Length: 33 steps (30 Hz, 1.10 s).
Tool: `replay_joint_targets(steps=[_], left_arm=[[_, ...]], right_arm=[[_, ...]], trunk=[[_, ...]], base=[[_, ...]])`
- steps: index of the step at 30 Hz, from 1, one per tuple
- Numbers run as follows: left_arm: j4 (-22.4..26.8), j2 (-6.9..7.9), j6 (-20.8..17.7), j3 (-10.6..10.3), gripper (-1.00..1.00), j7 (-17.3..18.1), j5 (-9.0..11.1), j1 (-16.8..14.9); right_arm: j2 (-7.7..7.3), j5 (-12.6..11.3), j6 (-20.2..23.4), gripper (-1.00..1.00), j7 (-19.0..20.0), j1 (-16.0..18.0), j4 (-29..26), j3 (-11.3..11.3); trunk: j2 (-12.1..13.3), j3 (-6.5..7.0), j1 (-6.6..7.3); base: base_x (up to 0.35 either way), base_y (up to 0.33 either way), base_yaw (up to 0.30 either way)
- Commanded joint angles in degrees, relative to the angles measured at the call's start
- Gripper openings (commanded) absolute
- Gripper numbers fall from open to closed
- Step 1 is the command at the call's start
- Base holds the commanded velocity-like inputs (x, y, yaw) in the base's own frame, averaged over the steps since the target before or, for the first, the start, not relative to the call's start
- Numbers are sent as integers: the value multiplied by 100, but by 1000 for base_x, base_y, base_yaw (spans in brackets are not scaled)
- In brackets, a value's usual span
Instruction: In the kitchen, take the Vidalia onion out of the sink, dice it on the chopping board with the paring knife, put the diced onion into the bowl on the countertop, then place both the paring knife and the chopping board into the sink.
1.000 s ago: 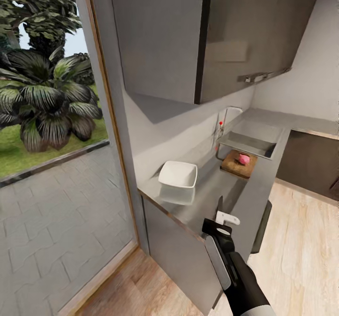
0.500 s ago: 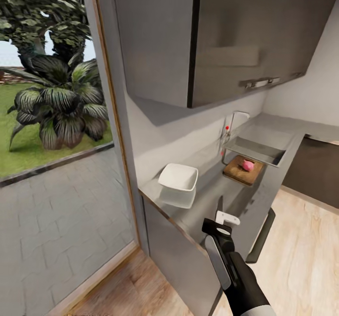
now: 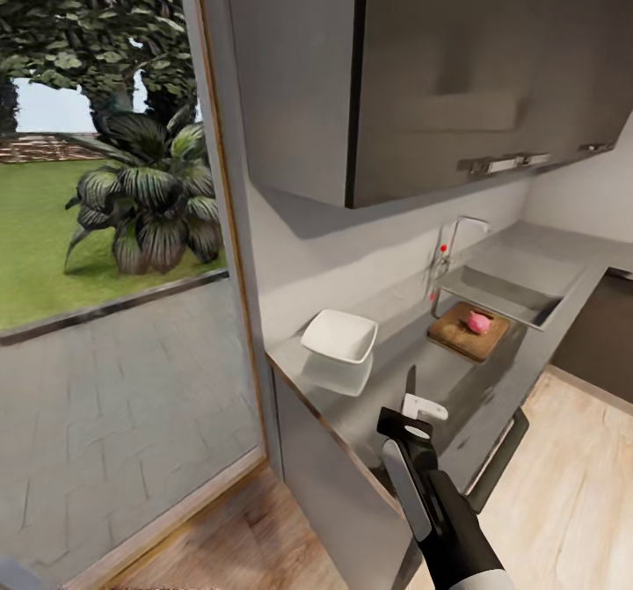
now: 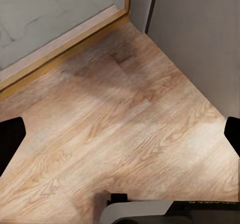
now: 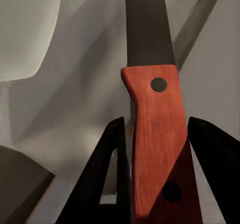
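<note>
head view: whole picture shifts since a second ago, so your camera has turned, not things. vidalia onion (image 3: 478, 322) sits on chopping board (image 3: 469, 331) beside sink (image 3: 510, 295); bowl (image 3: 339, 337) on surface (image 3: 413, 370). dicing not yet begun. right gripper (image 3: 413, 421) hides most of paring knife (image 3: 410, 386).

left wrist view: left gripper (image 4: 120, 139) jaws apart, over wooden floor (image 4: 110, 129).

right wrist view: jaws clamped on knife's red handle; blade tip cut off.

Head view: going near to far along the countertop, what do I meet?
Right tool with the knife → bowl → board carrying the onion → sink.
</note>
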<state>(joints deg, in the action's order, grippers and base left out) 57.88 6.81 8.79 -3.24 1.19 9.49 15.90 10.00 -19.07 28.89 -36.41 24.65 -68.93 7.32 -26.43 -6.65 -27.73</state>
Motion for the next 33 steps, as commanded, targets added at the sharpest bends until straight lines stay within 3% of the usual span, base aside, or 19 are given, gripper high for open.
replay_joint_targets(steps=[1,33], left_arm=[[10,5,8,-10,100,12,59,0],[13,5,8,-10,100,12,56,0]], right_arm=[[0,-35,20,-100,-41,5,-7,6],[0,-35,20,-100,-41,5,-16,6]], trunk=[[-10,-3,-3],[-10,233,-3]], base=[[0,-246,207],[0,-285,202]])
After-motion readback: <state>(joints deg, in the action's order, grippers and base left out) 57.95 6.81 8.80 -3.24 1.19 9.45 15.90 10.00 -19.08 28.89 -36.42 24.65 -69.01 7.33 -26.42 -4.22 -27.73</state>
